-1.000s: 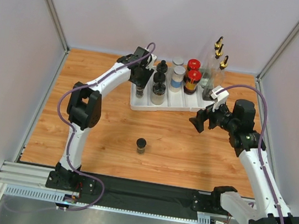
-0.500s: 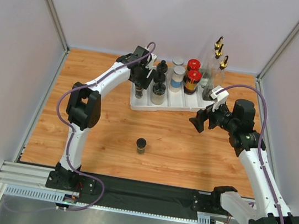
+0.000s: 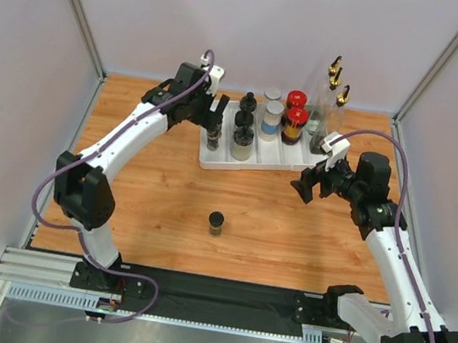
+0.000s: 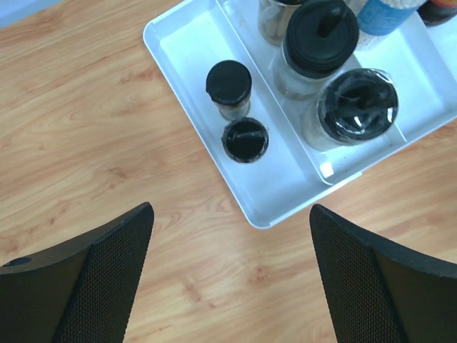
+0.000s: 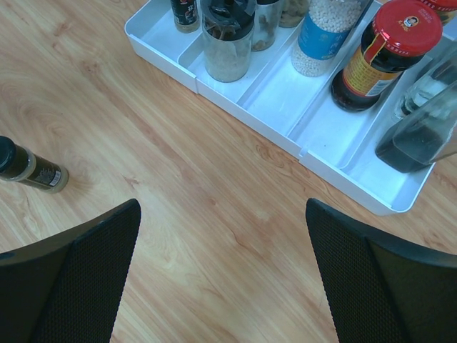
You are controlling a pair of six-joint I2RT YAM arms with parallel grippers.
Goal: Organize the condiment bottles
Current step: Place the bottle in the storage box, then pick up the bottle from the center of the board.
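Left gripper [image 4: 230,214] spread, empty, over tray [image 4: 178,43] slot grouping two small jars [image 4: 228,87]; right gripper [image 5: 223,207] also spread, empty, but over bare table. Stray jar [image 3: 216,222] on table [image 3: 290,223] likely joins them.

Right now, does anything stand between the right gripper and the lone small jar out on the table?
Nothing visible. Only bare table lies between the open right gripper and the small black-lidded jar; the white tray sits farther back.
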